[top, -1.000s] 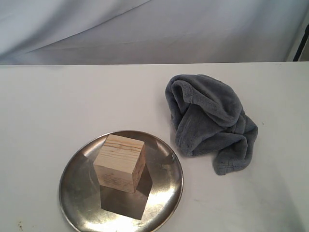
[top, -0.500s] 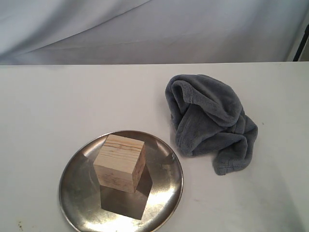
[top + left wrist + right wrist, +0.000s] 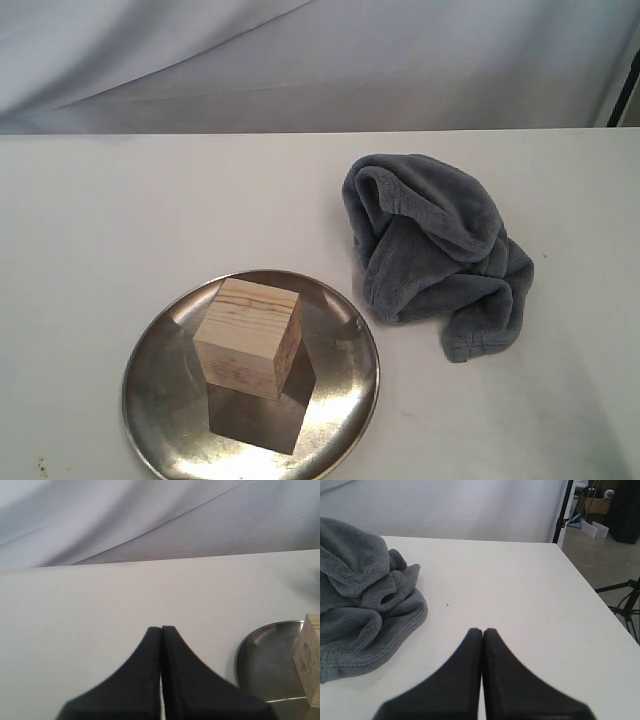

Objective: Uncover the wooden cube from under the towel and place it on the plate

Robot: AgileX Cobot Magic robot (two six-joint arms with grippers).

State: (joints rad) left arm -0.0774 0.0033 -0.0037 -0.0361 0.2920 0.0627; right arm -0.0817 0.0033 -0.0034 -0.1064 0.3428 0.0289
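Pale grained wooden cube (image 3: 248, 337), square-edged, sitting on the round scuffed steel plate (image 3: 345, 395); plush blue-grey towel (image 3: 430, 250) crumpled just beside, on white table (image 3: 120, 220). Wrist views alone show the left gripper (image 3: 161, 630) and right gripper (image 3: 482, 631), both black, jaws pressed together, holding nothing

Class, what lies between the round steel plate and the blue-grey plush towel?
Nothing: the exterior view shows bare white table separating the round steel plate from the blue-grey plush towel.

White table (image 3: 120, 200) in view: the shiny steel plate (image 3: 160, 405) sits at its near edge, and the crumpled blue-grey towel (image 3: 430, 250) lies just beside it, right.
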